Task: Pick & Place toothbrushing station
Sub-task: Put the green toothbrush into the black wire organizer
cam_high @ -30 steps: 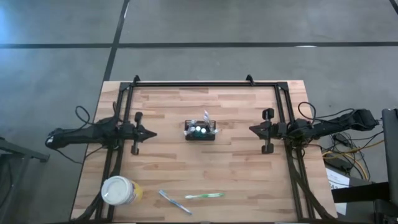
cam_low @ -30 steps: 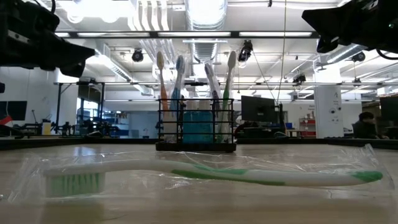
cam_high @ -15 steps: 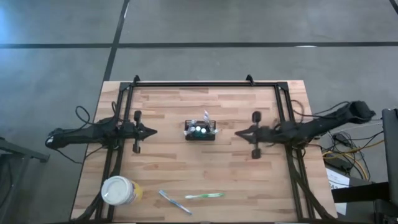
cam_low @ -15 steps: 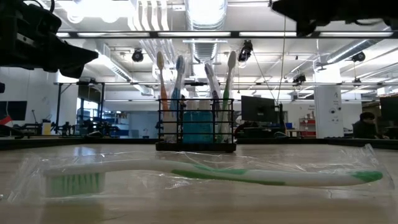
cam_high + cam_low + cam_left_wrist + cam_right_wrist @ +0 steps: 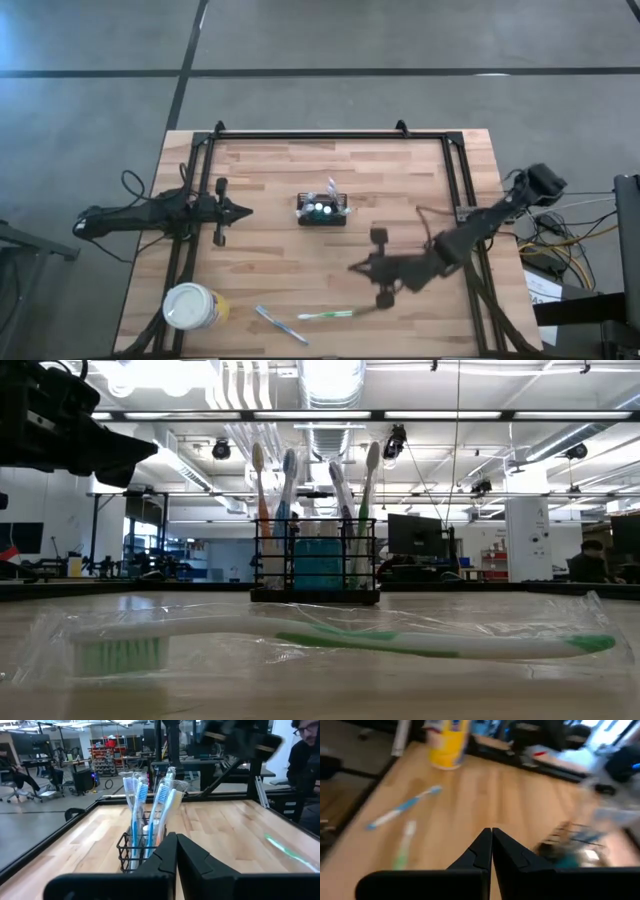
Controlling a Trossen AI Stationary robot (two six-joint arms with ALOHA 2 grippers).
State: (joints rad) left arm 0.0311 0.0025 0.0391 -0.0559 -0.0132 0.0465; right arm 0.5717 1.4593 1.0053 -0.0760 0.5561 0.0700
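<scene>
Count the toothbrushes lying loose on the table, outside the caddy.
2. A green toothbrush lies near the table's front edge, and a blue toothbrush lies just left of it. Others stand inside the black caddy.

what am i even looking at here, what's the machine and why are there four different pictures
It's a robot with two dark arms at a wooden table, each ending in a two-finger claw. The four pictures show one moment from different cameras: one above looking straight down, one level with the tabletop, and one on each arm's wrist.

From above, the left claw sits at the table's left side and the right claw reaches over the table's front half. Both are shut and hold nothing.

In the middle stands the toothbrushing station, a small black wire caddy with several toothbrushes upright in it. Along the front edge lie a green toothbrush in a clear wrapper and a blue toothbrush, with a white-and-yellow cup at the front left corner.

The left wrist camera looks at the caddy; the right one, blurred, looks towards the loose brushes and cup.
</scene>
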